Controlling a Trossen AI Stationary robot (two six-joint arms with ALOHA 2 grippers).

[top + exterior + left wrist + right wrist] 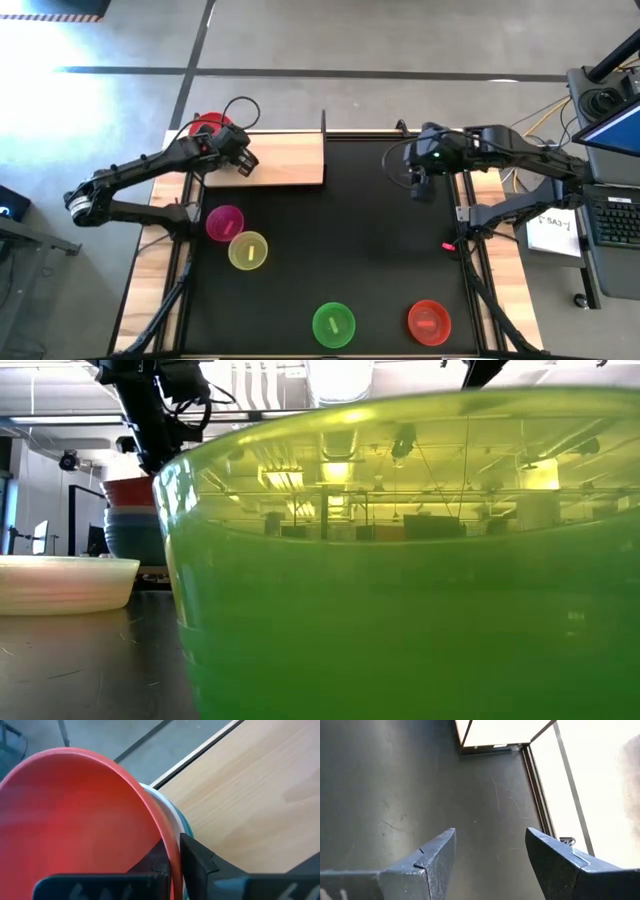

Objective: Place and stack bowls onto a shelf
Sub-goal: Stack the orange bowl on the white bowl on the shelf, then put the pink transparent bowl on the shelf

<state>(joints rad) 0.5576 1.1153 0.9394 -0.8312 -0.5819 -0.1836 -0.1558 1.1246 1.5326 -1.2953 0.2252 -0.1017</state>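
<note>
Two dark arms reach over the black surface, largest thing in the scene. Next in size, the shelf, a light wooden board, sits at the surface's far left corner with a thin black post standing at its right end.

On the shelf's left end sits a stack of bowls, its top one a red bowl. From the left wrist, that red bowl fills most of the view, with a pale rim and a teal one nested just beneath it. The left hand is at this stack, its fingers pinched on the red bowl's rim, one inside and one outside.

The right hand hangs over the bare far-right part of the surface, well apart from every bowl, its fingers spread wide on nothing.

Four loose bowls lie on the surface: a magenta bowl touching a yellow bowl at the left side, a green bowl at the near edge, and a second red bowl to its right, well apart from it.
</note>
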